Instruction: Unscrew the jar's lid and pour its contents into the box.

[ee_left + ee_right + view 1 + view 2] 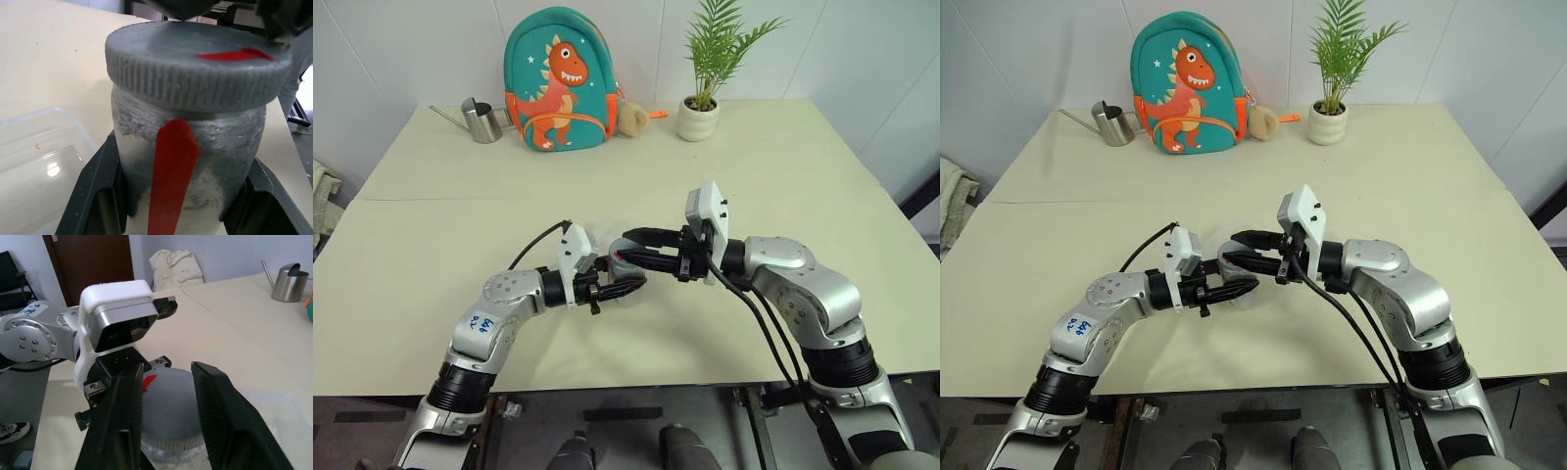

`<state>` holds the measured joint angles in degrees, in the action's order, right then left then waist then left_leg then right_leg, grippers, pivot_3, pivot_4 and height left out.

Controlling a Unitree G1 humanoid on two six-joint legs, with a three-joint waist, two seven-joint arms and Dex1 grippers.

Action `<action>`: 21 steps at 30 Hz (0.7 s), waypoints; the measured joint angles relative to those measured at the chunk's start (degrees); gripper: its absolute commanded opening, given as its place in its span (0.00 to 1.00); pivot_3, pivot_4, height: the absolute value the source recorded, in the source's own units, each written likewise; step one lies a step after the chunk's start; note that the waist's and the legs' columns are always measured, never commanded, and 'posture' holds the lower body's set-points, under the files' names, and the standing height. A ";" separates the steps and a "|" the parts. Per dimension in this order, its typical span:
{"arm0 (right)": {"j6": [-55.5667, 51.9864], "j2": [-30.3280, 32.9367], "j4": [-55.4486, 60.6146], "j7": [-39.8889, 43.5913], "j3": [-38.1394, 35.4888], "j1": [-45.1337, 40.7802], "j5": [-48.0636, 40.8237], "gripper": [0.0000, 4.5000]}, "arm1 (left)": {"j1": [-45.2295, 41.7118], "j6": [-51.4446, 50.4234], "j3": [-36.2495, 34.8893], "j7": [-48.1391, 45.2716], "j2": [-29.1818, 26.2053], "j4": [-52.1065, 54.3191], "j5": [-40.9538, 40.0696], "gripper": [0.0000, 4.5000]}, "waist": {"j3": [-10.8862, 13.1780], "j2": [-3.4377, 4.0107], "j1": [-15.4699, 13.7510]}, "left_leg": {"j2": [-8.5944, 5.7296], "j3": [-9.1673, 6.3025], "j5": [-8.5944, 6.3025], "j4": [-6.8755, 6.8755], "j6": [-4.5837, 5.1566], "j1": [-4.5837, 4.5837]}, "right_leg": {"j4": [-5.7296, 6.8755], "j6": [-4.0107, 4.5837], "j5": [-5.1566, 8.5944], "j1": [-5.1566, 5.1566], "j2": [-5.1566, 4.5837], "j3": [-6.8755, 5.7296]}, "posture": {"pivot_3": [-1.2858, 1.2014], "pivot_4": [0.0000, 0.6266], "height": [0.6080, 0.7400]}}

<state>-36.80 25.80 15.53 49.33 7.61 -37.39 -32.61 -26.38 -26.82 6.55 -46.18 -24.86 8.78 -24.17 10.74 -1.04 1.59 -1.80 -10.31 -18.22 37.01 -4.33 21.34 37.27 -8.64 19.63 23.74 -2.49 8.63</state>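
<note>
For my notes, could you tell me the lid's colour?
Grey lid with a red mark, clearest in the left wrist view.

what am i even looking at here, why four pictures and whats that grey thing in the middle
This is a two-armed humanoid robot working at a cream table. The two wide pictures come from a stereo camera on its head, looking down over its arms. The other two come from cameras on each wrist, looking along that arm's black fingers.

The left gripper is shut on the jar, a small clear pot with a red stripe. The grey thing is the lid, still screwed on. The right gripper is closing around the lid from the side, apparently ready to twist it.

A clear plastic box lies on the table just beside the jar. At the far edge stand a dinosaur backpack, a steel watering can and a potted plant.
</note>
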 measured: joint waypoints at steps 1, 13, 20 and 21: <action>0.14 -0.08 0.00 0.04 0.23 0.00 0.02 0.40 | 0.00 -0.01 0.03 0.02 0.05 0.01 0.00 0.42 | 0.00 0.00 0.02 | 0.00 0.00 0.00 0.00 0.00 0.00 | 0.00 0.00 0.00 0.00 0.00 0.00 | 0.52 0.24 1.00; 0.46 -1.04 -1.72 0.06 0.87 -1.54 0.60 0.83 | -0.01 -0.20 0.11 0.02 0.07 1.58 -0.16 0.42 | 0.00 0.00 -0.02 | 0.00 -0.01 0.00 -0.01 0.00 0.00 | 0.00 0.00 0.00 0.00 0.00 0.00 | 0.52 0.24 1.00; 0.49 -0.16 -1.80 1.77 1.55 -1.58 2.15 0.83 | -0.02 -0.20 0.11 0.02 0.15 1.62 -0.16 0.42 | 0.00 0.00 0.02 | 0.00 0.00 0.00 -0.01 0.00 0.00 | -0.01 0.00 0.00 0.00 0.00 0.00 | 0.52 0.24 1.00; 0.52 -0.16 -1.82 1.79 1.58 -1.58 2.33 0.83 | -0.01 -0.20 0.12 0.02 0.17 1.62 -0.17 0.42 | 0.00 0.00 0.01 | 0.00 0.00 0.00 -0.01 0.00 0.00 | -0.01 0.00 0.00 0.00 0.01 0.00 | 0.52 0.24 1.00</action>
<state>-36.28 25.64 13.71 51.12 9.19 -38.98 -30.28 -26.39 -27.01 6.66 -46.16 -24.69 10.40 -24.33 10.74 -1.03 1.61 -1.79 -10.31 -18.22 36.99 -4.33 21.34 37.26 -8.64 19.63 23.74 -2.48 8.63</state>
